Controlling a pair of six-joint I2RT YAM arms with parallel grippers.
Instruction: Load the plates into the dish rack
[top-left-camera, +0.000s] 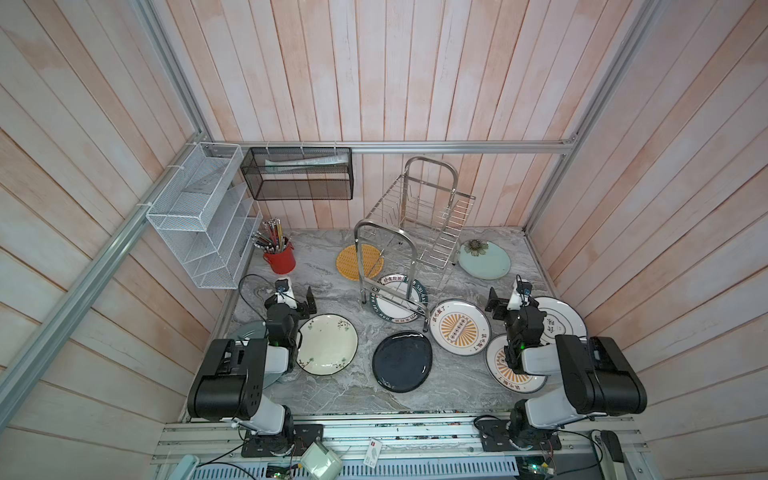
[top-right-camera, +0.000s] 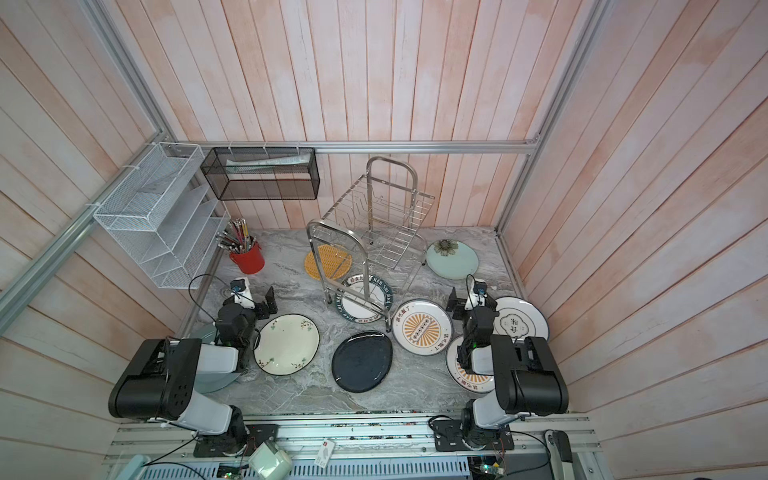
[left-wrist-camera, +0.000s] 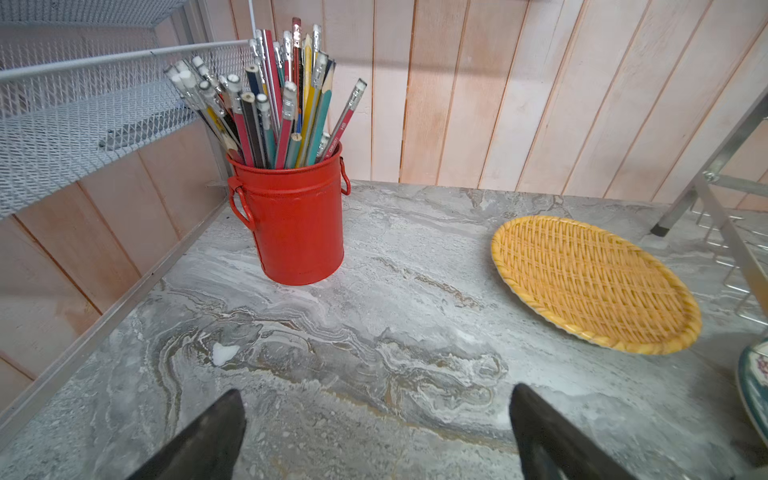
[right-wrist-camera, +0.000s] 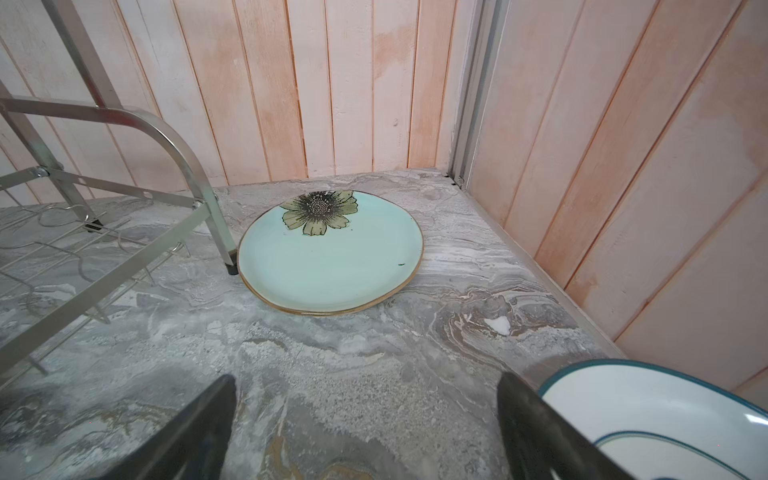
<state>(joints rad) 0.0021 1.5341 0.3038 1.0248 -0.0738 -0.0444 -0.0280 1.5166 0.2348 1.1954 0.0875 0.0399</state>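
dish rack (top-left-camera: 424, 216) is upright on the table (top-left-camera: 340, 291), near the centre in both top views. Its long axis runs up-frame and leans right: the near arched end frame is lower-left, the far one upper-right by the back wall. The divider prongs point up.

All plates lie flat, face up:
- yellow woven plate (top-left-camera: 353, 262), just left of the rack's near end
- green-lettered plate (top-left-camera: 395, 305), seen through the near end frame; can't tell if it is under the rack or in front of it
- mint flower plate (top-left-camera: 484, 259), right of the rack, rim at a rack foot
- orange-sunburst plate (top-left-camera: 459, 328), lower right of the rack
- second orange-sunburst plate (top-left-camera: 496, 361), partly under the right arm
- blue-ring plate (top-left-camera: 557, 320), right edge
- black plate (top-left-camera: 402, 361), bottom centre
- cream floral plate (top-left-camera: 327, 345), left of the black one
- grey-teal plate (top-left-camera: 248, 331), mostly hidden under the left arm

Containers:
- red tin (top-left-camera: 280, 261), packed with pencils (left-wrist-camera: 286, 104) standing on end
- black mesh basket (top-left-camera: 299, 174) on the wall rail, with pale folded sheets (top-left-camera: 305, 162) inside
- white mesh organiser (top-left-camera: 203, 216), upper left

left gripper (left-wrist-camera: 376, 419): jaws wide, bare table between them.
right gripper (right-wrist-camera: 368, 403): jaws wide, holding nothing, blue-ring rim just beside one finger.
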